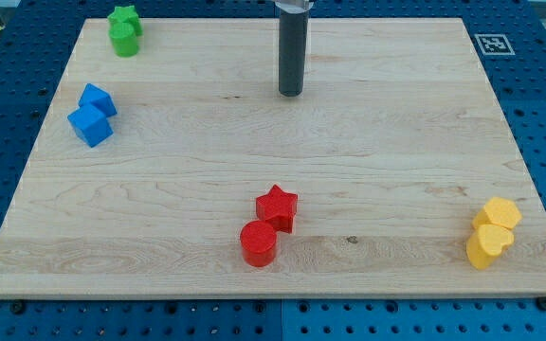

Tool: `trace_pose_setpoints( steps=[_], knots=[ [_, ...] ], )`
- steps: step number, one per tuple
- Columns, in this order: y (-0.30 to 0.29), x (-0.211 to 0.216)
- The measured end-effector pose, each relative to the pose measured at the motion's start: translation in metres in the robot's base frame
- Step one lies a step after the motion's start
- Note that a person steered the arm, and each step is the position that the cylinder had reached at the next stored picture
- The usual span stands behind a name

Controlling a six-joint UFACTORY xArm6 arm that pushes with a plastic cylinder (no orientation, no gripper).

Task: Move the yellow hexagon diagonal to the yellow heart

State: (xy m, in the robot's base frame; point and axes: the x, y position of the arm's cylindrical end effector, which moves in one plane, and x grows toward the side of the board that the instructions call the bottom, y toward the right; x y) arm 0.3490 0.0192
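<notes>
The yellow hexagon (500, 212) lies near the board's right edge at the view's bottom right. The yellow heart (489, 245) touches it just below and slightly left. My tip (291, 93) rests on the board in the upper middle, far up and left of both yellow blocks and touching no block. The rod rises straight out of the view's top.
A red star (278, 206) and a red cylinder (258, 243) touch at the bottom middle. Two blue blocks (92, 114) sit together at the left. Two green blocks (124, 30) sit at the top left. A black-and-white marker (493, 44) is on the top right corner.
</notes>
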Motion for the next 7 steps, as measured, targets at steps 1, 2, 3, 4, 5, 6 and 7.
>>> trace_pose_setpoints(
  steps=[1, 2, 3, 4, 5, 6, 7],
  knots=[
    [0.000, 0.000],
    [0.000, 0.001],
    [0.000, 0.001],
    [0.000, 0.006],
    [0.002, 0.009],
    [0.048, 0.031],
    [0.104, 0.088]
  ],
)
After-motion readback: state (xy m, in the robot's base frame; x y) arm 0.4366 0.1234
